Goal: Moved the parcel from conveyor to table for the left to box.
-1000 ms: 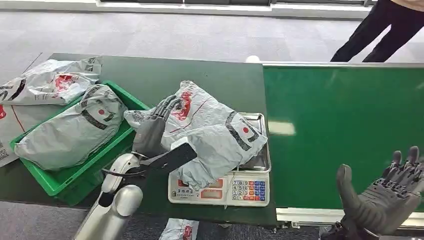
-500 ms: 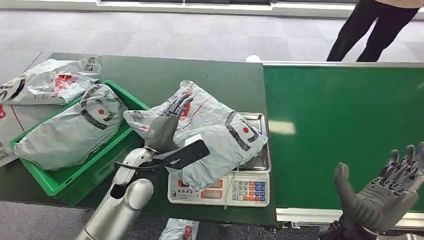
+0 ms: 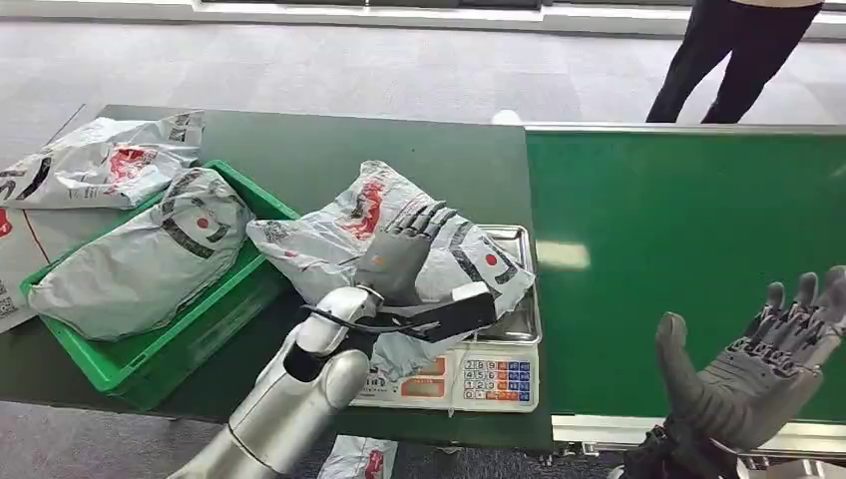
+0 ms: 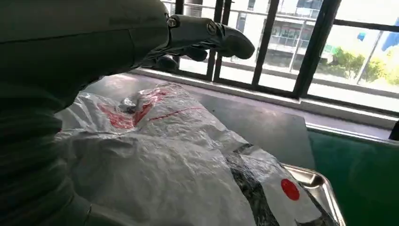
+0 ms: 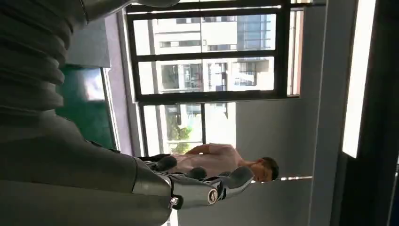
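Two grey plastic mailer bags matter here: the crumpled grey parcel with red printing [image 3: 399,249] lies across the steel pan of the white weighing scale [image 3: 519,334], and a second grey mailer [image 3: 150,264] fills the green plastic crate [image 3: 244,205] just beside the scale, on the side away from the green conveyor belt [image 3: 678,259]. The left hand [image 3: 399,261] is over the middle of the parcel on the scale, fingers spread and holding nothing; from the left wrist view its fingers [image 4: 221,40] stand above the bag, and I cannot tell whether the palm touches it. The right hand [image 3: 763,369] hangs empty with fingers apart, over the near edge of the belt, well apart from the scale. To do the boxing step well, the left hand should, I judge, settle onto a bunched fold near the parcel's middle, since the film looks slippery and floppy. Lifting clear of the pan rim before swinging toward the crate should keep the bag from dragging the scale or snagging the crate wall.
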